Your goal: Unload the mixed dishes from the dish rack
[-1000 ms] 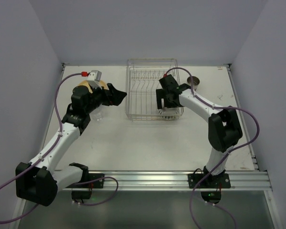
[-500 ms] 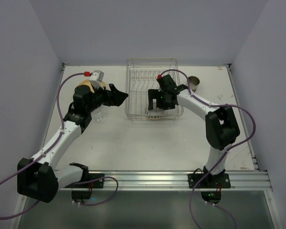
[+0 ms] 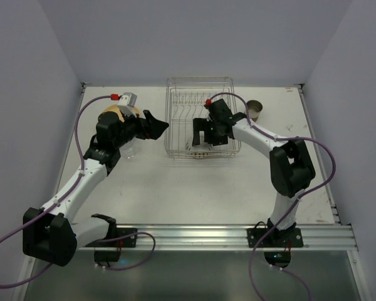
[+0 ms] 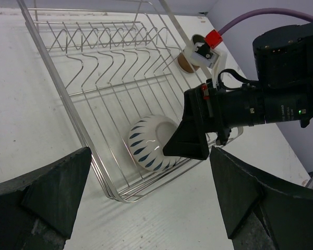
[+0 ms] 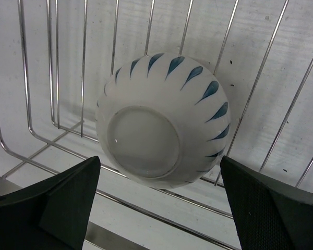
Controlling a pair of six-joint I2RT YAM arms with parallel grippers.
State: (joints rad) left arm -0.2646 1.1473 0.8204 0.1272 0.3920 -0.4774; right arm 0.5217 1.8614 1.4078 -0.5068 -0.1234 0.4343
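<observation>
The silver wire dish rack stands at the back middle of the table. In its near end a white bowl with blue drop marks lies on its side, its base turned toward the right wrist camera. My right gripper hovers open just over this bowl, one finger on each side, without touching it. My left gripper is open and empty over the table just left of the rack's near corner. A brown cup stands on the table right of the rack.
A small clear glass stands on the table beside the left arm. A yellow-orange plate shows partly under that arm's wrist. Side walls close in the table on the left and right.
My right gripper has moved left along the rack's near end and now sits over the white bowl. The left gripper shifted slightly and stays open.
</observation>
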